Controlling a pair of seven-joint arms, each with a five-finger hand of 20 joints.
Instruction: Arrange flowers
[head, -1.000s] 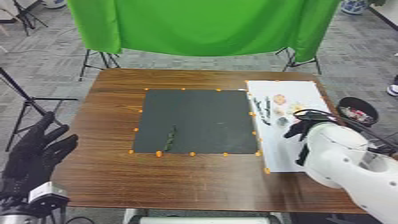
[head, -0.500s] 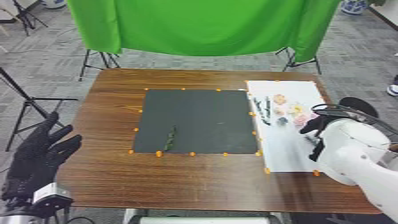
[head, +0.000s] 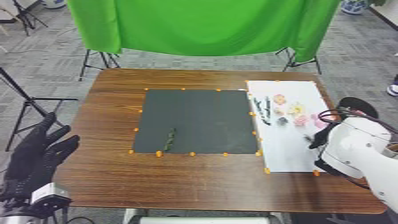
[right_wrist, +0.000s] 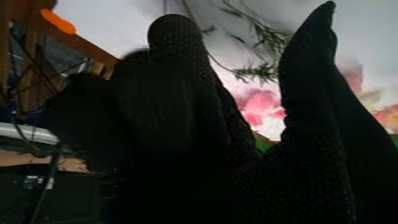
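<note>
My left hand (head: 37, 155) is held over the table's left edge, fingers straight and spread. My right hand (head: 329, 142) is at the right edge of the white sheet (head: 286, 155), beside the flowers. In the right wrist view, the right hand (right_wrist: 178, 100) has straight fingers, parted, with pink petals (right_wrist: 260, 106) and a green sprig (right_wrist: 259, 71) beyond them. On the sheet lie dark green stems (head: 265, 107), a pale yellow flower (head: 296, 109), pink flowers (head: 299, 120) and a grey-green piece (head: 282, 121). One green stem (head: 171, 139) lies on the black mat (head: 197, 117).
The brown table (head: 178, 185) has orange markers around mat and sheet. A dark round container (head: 358, 106) stands past the table's right edge, near my right arm. A green cloth (head: 204, 25) hangs behind the far edge.
My right hand has moved off the flowers toward the right and the near side of the sheet, uncovering pink flowers. The left hand has barely shifted.
</note>
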